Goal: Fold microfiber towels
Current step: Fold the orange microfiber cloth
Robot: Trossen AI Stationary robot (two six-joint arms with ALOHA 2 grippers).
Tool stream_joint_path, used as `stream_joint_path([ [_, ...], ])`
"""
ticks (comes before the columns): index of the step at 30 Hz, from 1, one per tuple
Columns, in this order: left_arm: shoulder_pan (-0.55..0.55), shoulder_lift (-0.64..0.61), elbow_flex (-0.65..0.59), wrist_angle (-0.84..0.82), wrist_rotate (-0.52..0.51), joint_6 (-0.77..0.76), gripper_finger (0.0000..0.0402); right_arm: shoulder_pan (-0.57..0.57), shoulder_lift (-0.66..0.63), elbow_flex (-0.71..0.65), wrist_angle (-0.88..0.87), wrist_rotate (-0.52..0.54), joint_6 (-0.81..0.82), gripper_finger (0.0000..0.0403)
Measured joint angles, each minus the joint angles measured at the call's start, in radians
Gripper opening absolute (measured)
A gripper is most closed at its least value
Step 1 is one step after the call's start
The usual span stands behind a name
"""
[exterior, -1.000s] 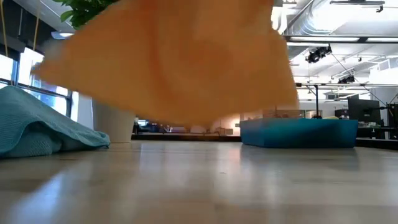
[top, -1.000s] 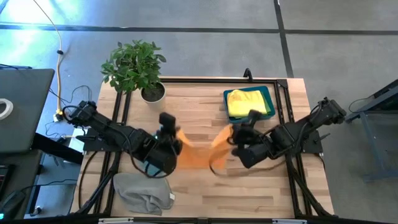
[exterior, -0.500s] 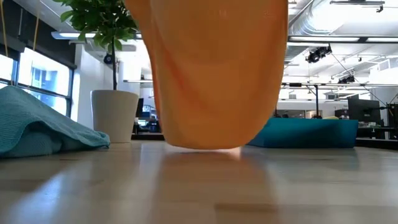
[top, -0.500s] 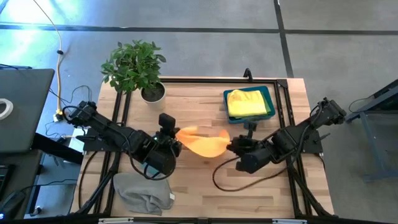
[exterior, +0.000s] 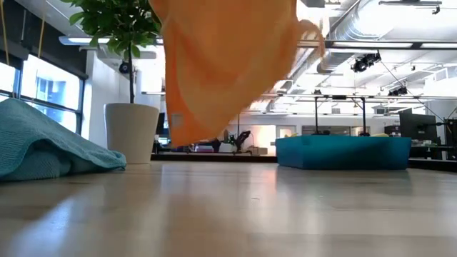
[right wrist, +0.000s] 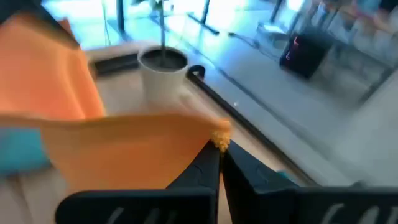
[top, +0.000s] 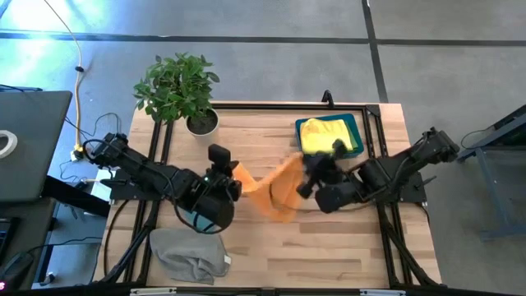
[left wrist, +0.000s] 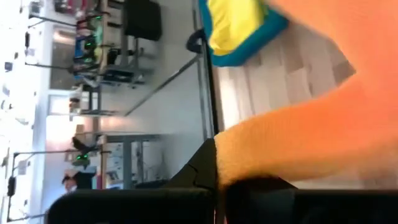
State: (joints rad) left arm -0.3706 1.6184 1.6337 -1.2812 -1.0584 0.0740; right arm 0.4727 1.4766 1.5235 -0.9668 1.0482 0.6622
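Your wooden counter [top: 271, 255] fills the middle of the high view, and everything sits or hangs over it. The potted plant [top: 177, 87] stands at the counter's eleven o'clock corner. At seven o'clock a grey towel [top: 189, 255] lies crumpled near the edge; in the low view it shows as a teal-grey heap. At one o'clock you have the blue bin [top: 355, 123] with a yellow towel [top: 323, 135] folded inside it.

The orange towel [top: 275, 187] hangs in the air over the counter's centre, stretched between your two grippers and clear of the wood in the low view, where it droops from above [exterior: 228, 64].

Your left gripper [top: 231, 184] is at about nine o'clock of the centre, fingers pinched closed on the towel's left corner; the left wrist view shows the orange cloth clamped right at the fingers [left wrist: 249, 186]. Your right gripper [top: 311, 171] is at about two o'clock of the centre, just beside the bin, fingers closed on the towel's other corner [right wrist: 219, 142].
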Motion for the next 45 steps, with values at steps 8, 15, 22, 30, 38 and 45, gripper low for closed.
stream_joint_path([
  [8, -0.004, 0.0, 0.0, 0.001, 0.043, 0.001, 0.0, -0.011, 0.009, -0.001, 0.041, -0.33, -0.219, 0.0],
  [15, 0.051, 0.0, 0.0, -0.001, 0.008, 0.068, 0.0, -0.021, 0.01, 0.0, -0.097, -0.27, -0.357, 0.0],
  [22, 0.169, 0.0, 0.0, 0.001, 0.033, 0.218, 0.0, -0.081, 0.01, -0.001, -0.254, -0.158, -0.418, 0.0],
  [30, 0.295, 0.0, 0.0, -0.001, 0.001, 0.165, 0.0, -0.148, 0.01, -0.001, -0.257, 0.003, -0.493, 0.0],
  [38, 0.271, 0.019, 0.0, 0.003, 0.635, -0.06, 0.0, -0.093, 0.039, 0.0, -0.352, -0.452, -0.173, 0.0],
  [45, 0.143, 0.101, -0.114, 0.089, 0.757, -0.1, 0.0, 0.027, 0.177, 0.0, -0.388, -0.664, -0.052, 0.0],
])
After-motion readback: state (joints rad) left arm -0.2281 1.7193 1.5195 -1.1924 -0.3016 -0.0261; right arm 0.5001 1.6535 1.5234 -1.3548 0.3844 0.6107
